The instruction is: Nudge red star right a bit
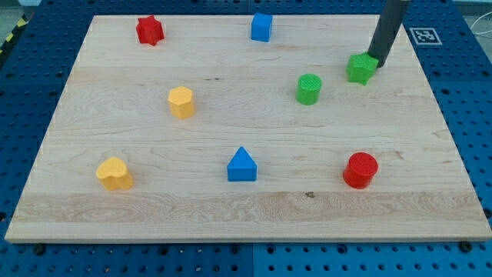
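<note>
1. My tip (377, 62), the lower end of the straight dark rod with no jaws to open or close, touches the green star-shaped block (360, 68) at its right edge.
2. Just left of it stands the green round cylinder block (308, 89).
3. Far to the tip's left, near the wooden board's (254, 208) top edge, sits the red star-shaped block (150, 31), upright, points clear, touching nothing.
</note>
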Motion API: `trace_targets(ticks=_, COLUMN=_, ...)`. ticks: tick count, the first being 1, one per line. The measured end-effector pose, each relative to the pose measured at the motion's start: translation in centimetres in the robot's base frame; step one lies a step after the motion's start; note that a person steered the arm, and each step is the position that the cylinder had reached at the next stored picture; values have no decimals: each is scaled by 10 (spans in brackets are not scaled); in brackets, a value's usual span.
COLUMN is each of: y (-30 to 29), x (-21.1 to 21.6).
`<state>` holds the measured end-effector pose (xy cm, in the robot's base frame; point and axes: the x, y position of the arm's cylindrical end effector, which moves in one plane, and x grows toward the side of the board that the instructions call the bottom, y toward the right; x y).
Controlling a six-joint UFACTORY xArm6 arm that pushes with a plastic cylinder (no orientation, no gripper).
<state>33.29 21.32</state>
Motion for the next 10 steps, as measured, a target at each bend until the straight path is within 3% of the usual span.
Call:
trace_targets(ticks=4, y=-70, x=27)
trace_targets(ticks=7, y=-37, x=25)
trace_targets(ticks=10, y=-57, x=10)
